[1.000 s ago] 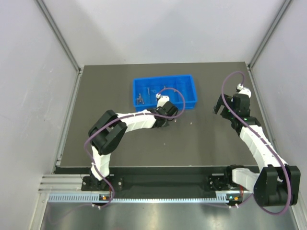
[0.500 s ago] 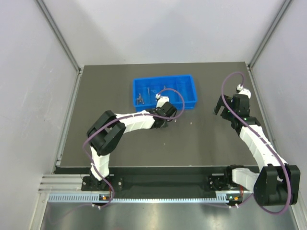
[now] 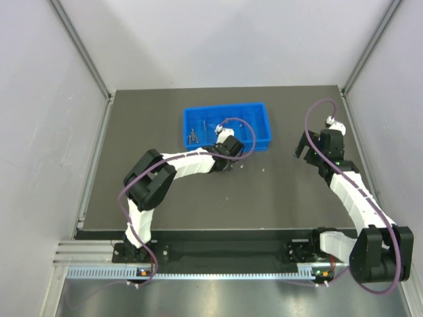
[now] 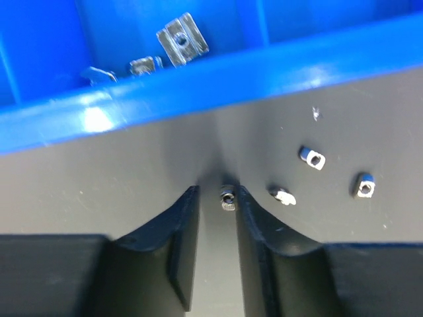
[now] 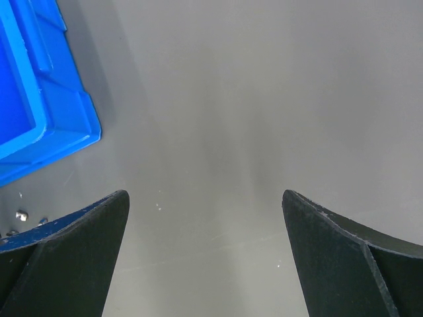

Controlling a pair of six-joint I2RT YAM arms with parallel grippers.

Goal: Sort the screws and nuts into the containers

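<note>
Left gripper (image 4: 218,193), jaws narrowed around a small fastener (image 4: 228,197) just outside the blue tray (image 4: 198,89); whether it is actually gripped cannot be told. Close squarely and lift over the tray wall, avoiding the loose nuts (image 4: 311,158).

Tray (image 3: 225,106) at far middle of desk (image 3: 198,198), screws (image 3: 192,135) in its left compartment, nuts (image 4: 182,41) just behind its near wall, loose nuts (image 4: 311,158) on desk just before that wall by left gripper (image 4: 217,195), right gripper (image 5: 205,205) near right edge.
</note>
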